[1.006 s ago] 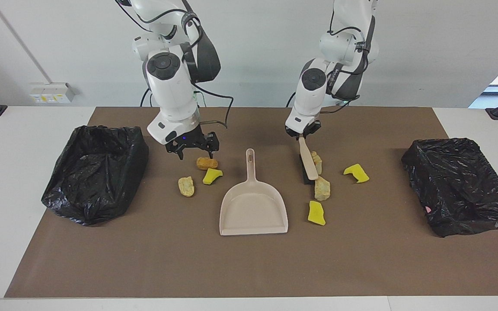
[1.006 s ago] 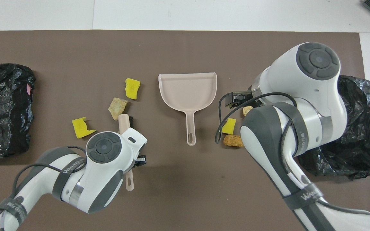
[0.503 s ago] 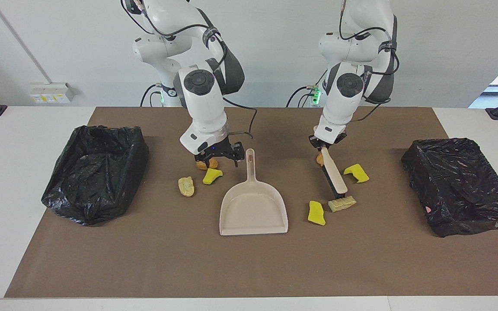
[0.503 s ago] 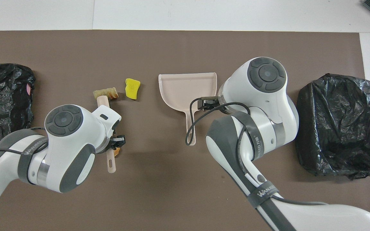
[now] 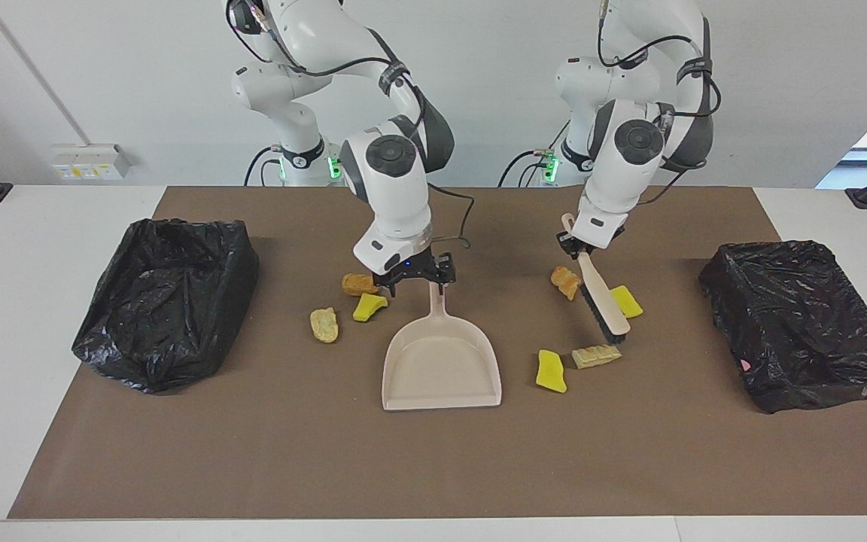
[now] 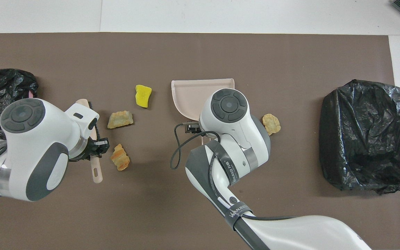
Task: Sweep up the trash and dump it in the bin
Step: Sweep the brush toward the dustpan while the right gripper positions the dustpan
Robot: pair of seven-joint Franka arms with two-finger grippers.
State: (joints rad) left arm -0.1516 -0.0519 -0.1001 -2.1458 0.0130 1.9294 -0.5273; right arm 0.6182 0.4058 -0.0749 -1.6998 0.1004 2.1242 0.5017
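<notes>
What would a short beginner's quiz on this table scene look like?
1. True or false: the dustpan already has trash in it.
2. What does the left gripper hold? A. a brush B. a sponge C. a bag
3. Fill in: the open right gripper is over the dustpan's ____.
Key: 1 false; 2 A; 3 handle.
</notes>
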